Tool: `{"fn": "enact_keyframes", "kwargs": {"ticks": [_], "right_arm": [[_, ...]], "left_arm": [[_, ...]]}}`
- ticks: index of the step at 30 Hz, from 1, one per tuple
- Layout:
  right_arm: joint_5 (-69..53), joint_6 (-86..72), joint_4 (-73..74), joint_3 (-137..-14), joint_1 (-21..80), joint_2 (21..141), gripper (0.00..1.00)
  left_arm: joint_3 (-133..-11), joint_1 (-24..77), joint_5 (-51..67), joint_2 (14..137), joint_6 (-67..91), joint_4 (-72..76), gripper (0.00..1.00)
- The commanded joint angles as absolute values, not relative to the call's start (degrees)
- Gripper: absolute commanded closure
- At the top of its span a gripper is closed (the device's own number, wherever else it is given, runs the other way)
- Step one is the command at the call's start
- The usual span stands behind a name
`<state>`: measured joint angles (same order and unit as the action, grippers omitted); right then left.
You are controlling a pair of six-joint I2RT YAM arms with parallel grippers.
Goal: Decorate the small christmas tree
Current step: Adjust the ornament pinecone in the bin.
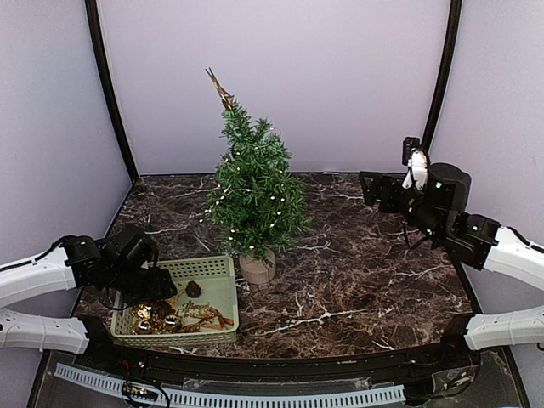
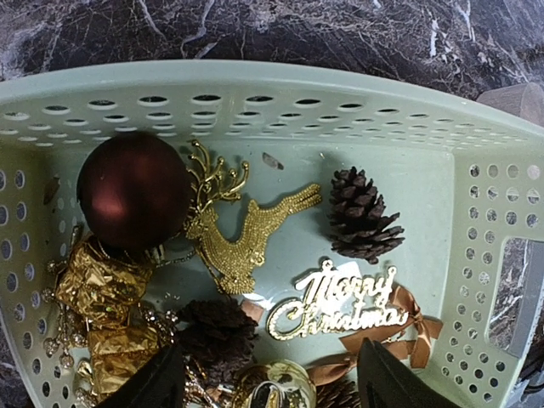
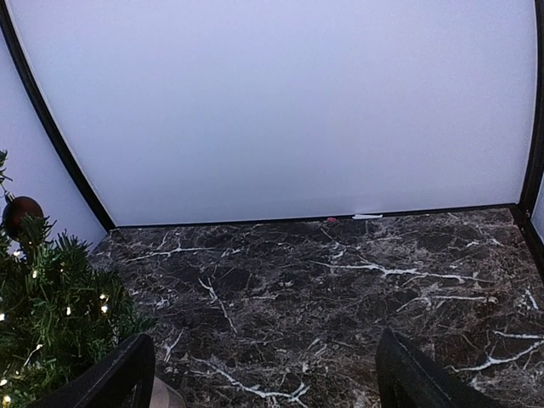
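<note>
left gripper (image 2: 270, 393) jaws wide, empty, over basket (image 2: 255, 81), lower left of top view | step: choosing 1 ornament | next: lower and close on gold reindeer (image 2: 242, 234) or dark red ball (image 2: 132, 191) | small christmas tree (image 1: 255, 191) mid-frame, up-right of claw, just beside basket | right gripper (image 3: 263, 387) wide, empty, tree at its lower left

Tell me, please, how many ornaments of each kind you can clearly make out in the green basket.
Dark red ball: 1
Gold reindeer: 1
Pine cones: 2
Gold Merry Christmas sign: 1
Gold foil parcels: 2
Brown ribbon bow: 1
Total: 8; pieces at the near edge are too hidden to count.
</note>
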<state>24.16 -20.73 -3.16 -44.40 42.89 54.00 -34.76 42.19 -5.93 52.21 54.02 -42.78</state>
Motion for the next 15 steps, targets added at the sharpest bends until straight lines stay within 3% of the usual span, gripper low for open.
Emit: {"fn": "enact_keyframes", "kwargs": {"ticks": [1, 8, 15], "right_arm": [[21.96, -21.79, -5.55, -42.96, 41.39, 51.77, 0.09], [21.51, -23.10, -5.62, -42.02, 40.65, 51.55, 0.09], [22.09, -23.63, -5.33, -42.18, 40.53, 51.47, 0.11]], "left_arm": [[-33.87, 41.59, -5.25, 54.88, 52.67, -39.91, 0.28], [-33.82, 41.63, 0.72, 62.59, 48.44, -36.88, 0.28], [-33.19, 42.81, 9.53, 65.80, 44.66, -26.88, 0.41]]}}
